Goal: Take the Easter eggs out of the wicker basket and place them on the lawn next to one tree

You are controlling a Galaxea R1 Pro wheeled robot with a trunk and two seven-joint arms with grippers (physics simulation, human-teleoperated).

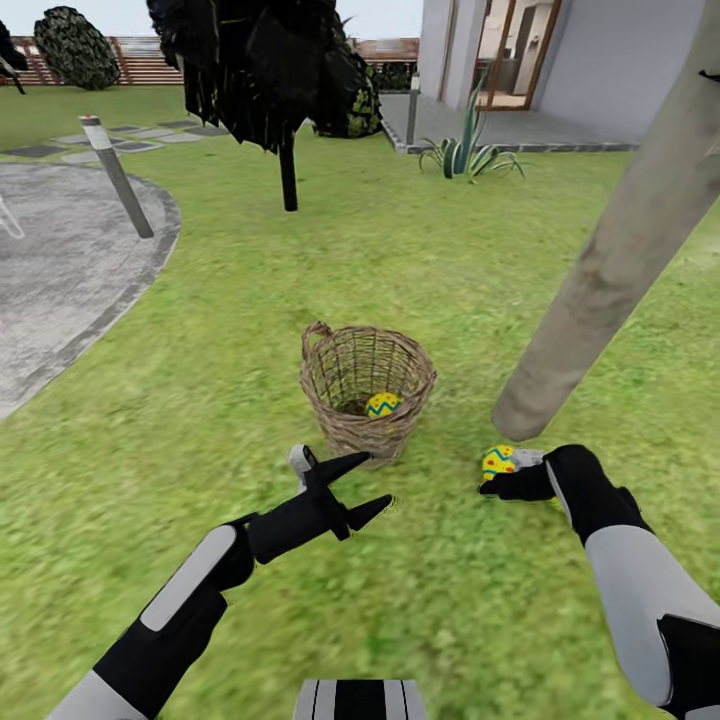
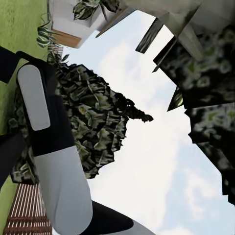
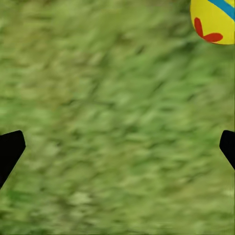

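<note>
- so, the wicker basket stands upright on the lawn, between the two arms and a little beyond them in the head view; one easter egg shows low inside it, yellow with a blue-green zigzag. whether more eggs lie under it i cannot tell.
- a second egg lies on the grass just beside the foot of the tree, whose pale trunk leans up and away to the right. the basket sits near that trunk but apart from it.
- the right pincer is down at the grass right by this egg, its dark tip touching or nearly touching the egg's near side in the head view.
- in the right wrist view the two black fingertips stand wide apart at opposite edges with only grass between them; the egg sits off at a corner, outside the gap, so nothing is gripped.
- the left pincer hovers just in front of the basket's near wall, fingers spread and empty, pointing toward the basket.
- the left wrist view looks upward instead: sky, dark shard-like foliage, and a white-and-black arm segment, with a strip of lawn at one edge.
- farther off, the head view shows a grey stone patio, a thin dark-trunked tree and a house.
</note>
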